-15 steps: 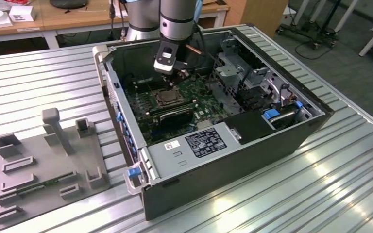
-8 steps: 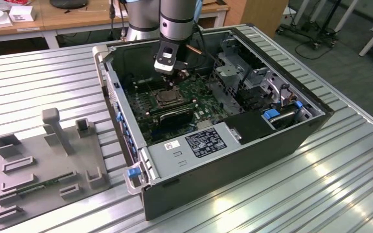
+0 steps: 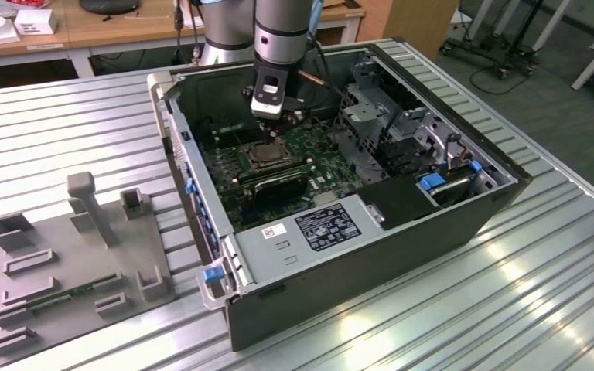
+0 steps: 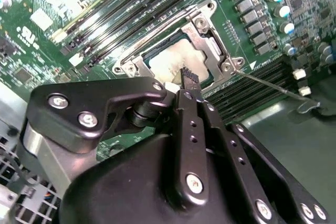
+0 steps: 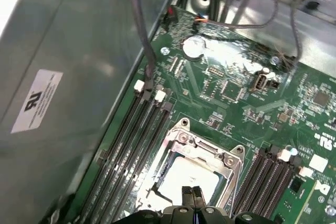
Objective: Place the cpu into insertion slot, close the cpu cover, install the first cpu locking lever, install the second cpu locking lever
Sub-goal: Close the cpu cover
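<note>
Closest to both wrist cameras, the hand (image 4: 186, 80) (image 5: 191, 193) is seen with its two fingers pressed together and nothing held between them. Its tips are poised just above the near edge of the cpu (image 4: 168, 59) (image 5: 186, 178); whether they touch it cannot be told. The cpu is seated flat in the slot (image 4: 153, 51), its pale top lit brightly. The cover (image 4: 212, 45) (image 5: 202, 150) is laid down around the cpu, which is framed by the cover's square window. A thin metal rod (image 4: 273, 86) is seen in the second wrist view, running from a corner of the cover out over the memory slots (image 4: 136, 9) (image 5: 126, 145). Rows of those black slots are set on both sides of the socket, and beyond them the green board (image 5: 231, 87) is spread with small parts and cables. In the exterior view, the hand (image 3: 267, 121) is lowered by the arm into the open case (image 3: 401, 232), which is laid on its side on the ribbed metal tabletop (image 3: 544, 294). A grey fixture (image 3: 70, 270) is placed well apart, at the exterior view's left.
</note>
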Available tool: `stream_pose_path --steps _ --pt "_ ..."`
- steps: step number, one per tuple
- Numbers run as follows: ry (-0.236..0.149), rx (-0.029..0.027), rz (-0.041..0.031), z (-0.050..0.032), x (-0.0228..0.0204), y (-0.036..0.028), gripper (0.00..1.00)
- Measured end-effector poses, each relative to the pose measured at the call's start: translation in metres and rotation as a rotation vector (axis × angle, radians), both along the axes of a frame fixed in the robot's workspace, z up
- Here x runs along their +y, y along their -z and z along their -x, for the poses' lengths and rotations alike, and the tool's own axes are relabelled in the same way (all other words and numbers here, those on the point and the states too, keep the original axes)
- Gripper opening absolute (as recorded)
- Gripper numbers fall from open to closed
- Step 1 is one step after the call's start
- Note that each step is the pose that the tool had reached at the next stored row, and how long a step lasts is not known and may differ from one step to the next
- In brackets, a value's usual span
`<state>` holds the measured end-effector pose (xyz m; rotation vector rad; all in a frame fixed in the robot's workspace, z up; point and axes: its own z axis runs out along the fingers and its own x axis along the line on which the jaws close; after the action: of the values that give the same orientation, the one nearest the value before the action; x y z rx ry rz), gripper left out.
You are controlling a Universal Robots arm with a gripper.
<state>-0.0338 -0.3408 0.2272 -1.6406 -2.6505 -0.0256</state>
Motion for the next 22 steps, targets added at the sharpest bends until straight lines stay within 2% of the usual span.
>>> stream_pose_path --steps 13,17,19,22 --pt "-0.236 0.0 0.0 0.0 0.0 0.0004 0.11" --pt "-0.299 0.0 0.0 0.0 0.0 0.0005 0.11" --pt "-0.313 0.0 0.0 0.0 0.0 0.0005 0.11" --pt "-0.314 0.0 -0.0001 0.0 0.0 0.0005 0.11"
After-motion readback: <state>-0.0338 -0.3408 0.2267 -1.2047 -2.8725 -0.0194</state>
